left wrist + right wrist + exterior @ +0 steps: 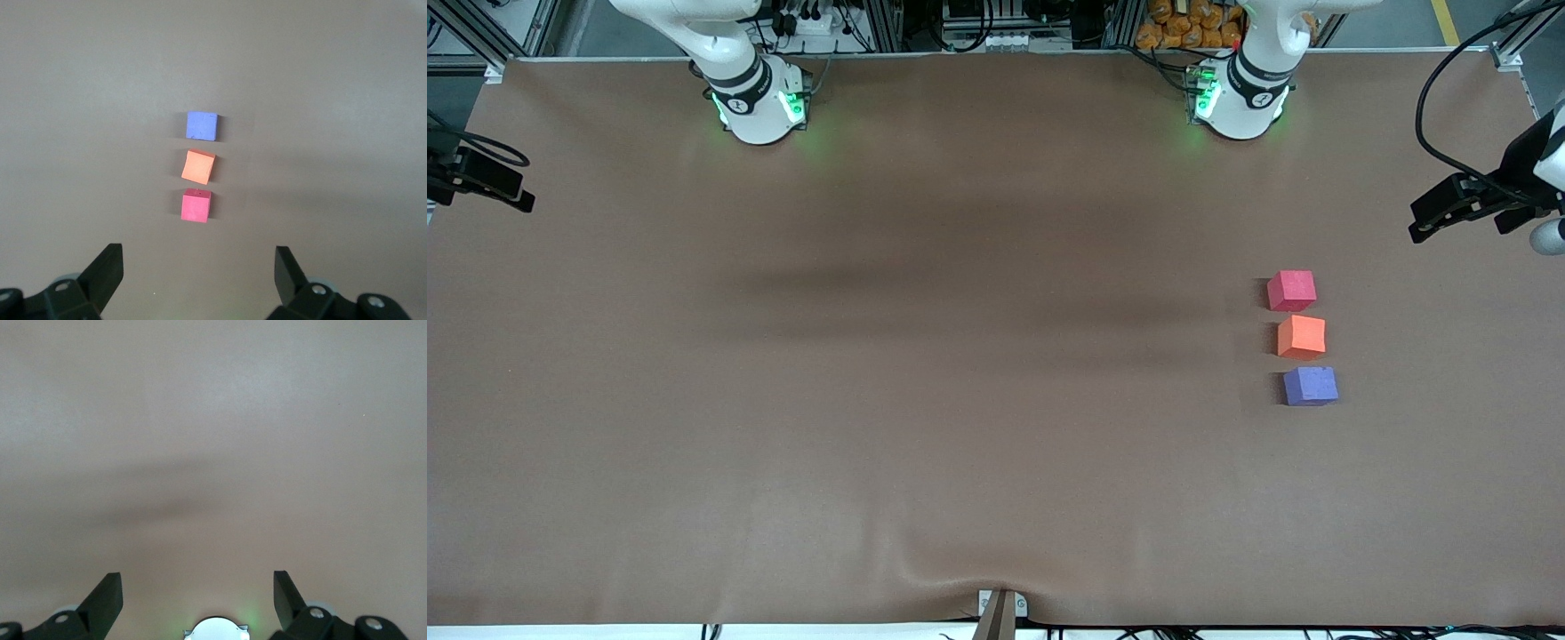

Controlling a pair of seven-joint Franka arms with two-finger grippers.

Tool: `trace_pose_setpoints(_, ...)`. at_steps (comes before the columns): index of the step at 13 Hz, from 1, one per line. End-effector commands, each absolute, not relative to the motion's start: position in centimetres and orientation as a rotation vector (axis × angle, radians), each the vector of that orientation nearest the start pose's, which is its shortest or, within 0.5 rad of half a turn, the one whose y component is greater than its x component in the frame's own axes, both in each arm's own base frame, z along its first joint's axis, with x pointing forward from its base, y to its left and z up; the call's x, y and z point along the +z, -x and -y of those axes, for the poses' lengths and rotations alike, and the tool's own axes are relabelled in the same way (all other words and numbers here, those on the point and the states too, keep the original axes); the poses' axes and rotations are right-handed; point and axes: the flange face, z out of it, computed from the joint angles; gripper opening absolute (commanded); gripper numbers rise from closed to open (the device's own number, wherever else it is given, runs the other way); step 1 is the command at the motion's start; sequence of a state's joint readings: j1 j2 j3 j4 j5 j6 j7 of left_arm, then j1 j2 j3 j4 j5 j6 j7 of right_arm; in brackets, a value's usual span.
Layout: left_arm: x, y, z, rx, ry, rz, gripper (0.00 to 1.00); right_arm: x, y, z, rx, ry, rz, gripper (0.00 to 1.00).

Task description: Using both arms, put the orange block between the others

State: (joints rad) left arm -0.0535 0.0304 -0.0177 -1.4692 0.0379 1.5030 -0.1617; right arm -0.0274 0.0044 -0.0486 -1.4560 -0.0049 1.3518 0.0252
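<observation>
Orange and matte, the small foam cube (1301, 337) sits between the pinkish-red cube (1291, 291) and the purple-blue cube (1310, 385), toward the left arm's end of the brown table (871, 356). We see the left gripper (199, 275) over them, and the right gripper (197, 595) over bare table, both spread wide and holding nothing.

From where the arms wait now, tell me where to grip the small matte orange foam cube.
Probably come straight down on the small matte orange foam cube and pinch its two faces toward the table's ends. The pinkish-red cube and purple cube crowd its other faces. It sits slightly twisted, so turn the open left gripper to match.
</observation>
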Motion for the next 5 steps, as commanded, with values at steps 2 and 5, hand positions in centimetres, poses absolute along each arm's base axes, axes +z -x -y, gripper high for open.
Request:
trace_pose_setpoints(2,64.63,-55.75,2.80,0.018,3.155,0.184,1.00,66.04,-52.79,4.08,0.171,3.131,-0.176,1.00)
trace_pose_setpoints(5,64.63,-55.75,2.82,0.018,3.158,0.160,1.00,66.04,-52.80,4.00,0.171,3.131,-0.174,1.00)
